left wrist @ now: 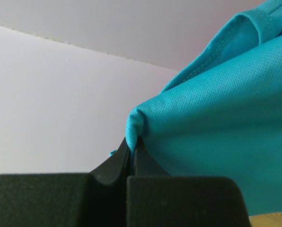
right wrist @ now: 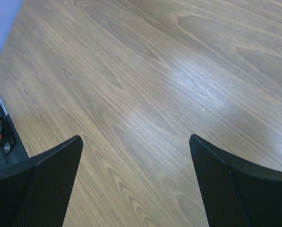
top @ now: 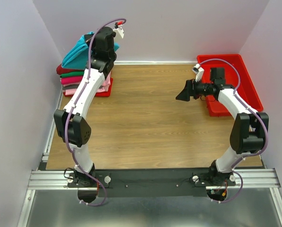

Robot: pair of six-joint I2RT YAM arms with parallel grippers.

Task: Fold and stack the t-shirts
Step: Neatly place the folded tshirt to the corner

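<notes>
Teal t-shirt [top: 78,52] is held up folded above the stack of folded t-shirts [top: 71,78], upper left of the top view. Left gripper [left wrist: 133,142] is clamped on a fold of its fabric. Right gripper [right wrist: 136,151], jaws wide apart, hangs over the wooden table [top: 145,113] beside the red bin [top: 242,75].

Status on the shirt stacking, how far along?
Done: folded dark red, green, magenta and pink t-shirts stacked far left. In hand: left gripper pinches the teal mesh t-shirt above that stack. Left: probably lay it flat on top; right gripper is open.
</notes>
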